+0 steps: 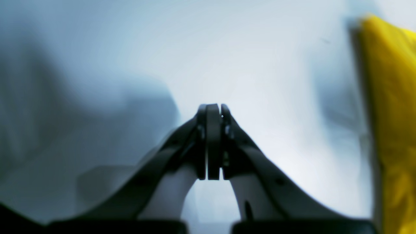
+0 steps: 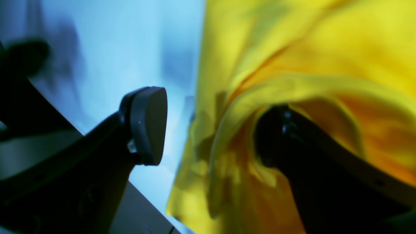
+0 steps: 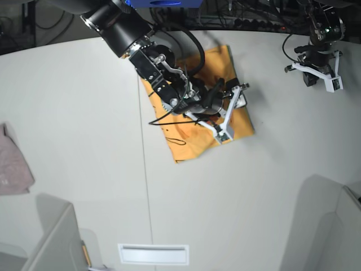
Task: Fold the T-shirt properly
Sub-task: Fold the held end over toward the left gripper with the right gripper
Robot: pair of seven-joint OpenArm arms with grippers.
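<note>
Lying folded on the tabletop [image 3: 282,169], the T-shirt [image 3: 192,138] is straddled by the right gripper's [image 2: 211,130] parted jaws, so a grasp seems next; the left gripper [image 1: 214,112] is closed, empty.

You can't see much of the T-shirt [image 3: 194,132] in the base view: the right arm [image 3: 152,53] and right gripper [image 3: 232,110] cover its middle, so any fold lines there stay hidden, and the dark marks near its lower edge are too small to read. In the right wrist view the cloth is a yellow blur running off the top, right and bottom edges, and a fold hides the tip of one finger [image 2: 276,130]. The left wrist view is soft throughout; the shirt is only a strip cut by the right edge. The pink cloth [image 3: 14,166] is cropped at the left border.
</note>
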